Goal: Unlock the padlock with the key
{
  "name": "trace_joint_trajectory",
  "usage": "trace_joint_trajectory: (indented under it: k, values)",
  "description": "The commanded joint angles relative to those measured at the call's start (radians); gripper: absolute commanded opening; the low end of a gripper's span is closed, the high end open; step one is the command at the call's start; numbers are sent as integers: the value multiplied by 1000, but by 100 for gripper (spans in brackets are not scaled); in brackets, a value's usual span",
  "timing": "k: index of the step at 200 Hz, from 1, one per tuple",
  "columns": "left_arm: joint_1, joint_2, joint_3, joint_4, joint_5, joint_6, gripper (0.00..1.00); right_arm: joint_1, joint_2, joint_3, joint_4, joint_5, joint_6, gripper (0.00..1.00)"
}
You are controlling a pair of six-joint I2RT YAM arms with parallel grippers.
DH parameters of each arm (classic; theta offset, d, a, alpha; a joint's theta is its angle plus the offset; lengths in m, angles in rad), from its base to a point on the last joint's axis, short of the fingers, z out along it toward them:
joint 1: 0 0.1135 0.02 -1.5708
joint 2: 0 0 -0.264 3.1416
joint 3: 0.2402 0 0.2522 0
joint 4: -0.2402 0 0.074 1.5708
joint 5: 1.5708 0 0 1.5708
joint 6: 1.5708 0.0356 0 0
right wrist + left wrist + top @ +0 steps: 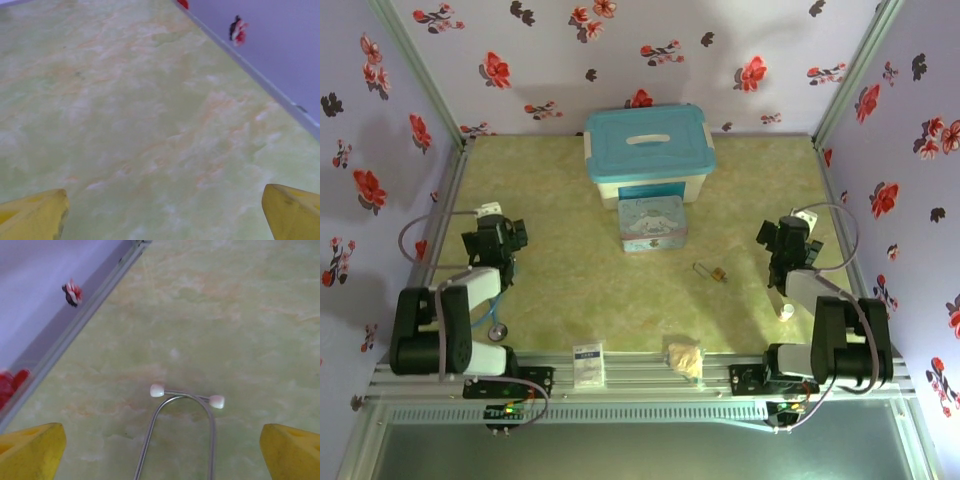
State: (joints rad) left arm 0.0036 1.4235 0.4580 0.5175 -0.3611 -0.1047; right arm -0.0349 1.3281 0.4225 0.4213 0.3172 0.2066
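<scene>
Top view: the left gripper (500,240) stands well to the left of the light blue rectangular cartoon tin (653,222), and the right gripper (783,240) well to the right of it. From here I cannot tell how their jaws stand. The tiny brass-gold padlock (720,274) lies on the green marbled table (570,300), to the right of the tin and a little nearer to me, between the tin and the right gripper and apart from both. A thin metal piece (701,268) is at the padlock's tin side; whether it is a key or the shackle, and whether it touches the padlock's body, I cannot tell.

Left wrist view: the yellow fingers (32,450) are spread wide, one in each lower corner, and they hold nothing. Between them on the table lies a bent silver metal tube with two white tips (185,400), touching neither finger.

Right wrist view: the yellow fingers (35,215) are also spread wide and hold nothing, with bare table between them.
</scene>
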Motion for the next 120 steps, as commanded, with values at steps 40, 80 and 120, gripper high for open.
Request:
trace_joint_trajectory:
  k: [40,80,120]
  values:
    - [10,126,-113,474,181,35,100,24,173,-53,437,-134,-79,99]
    - [-4,120,-86,411,148,42,100,36,243,-51,510,-140,-108,99]
    - [-14,121,-86,412,131,49,100,36,235,-38,482,-174,-120,99]
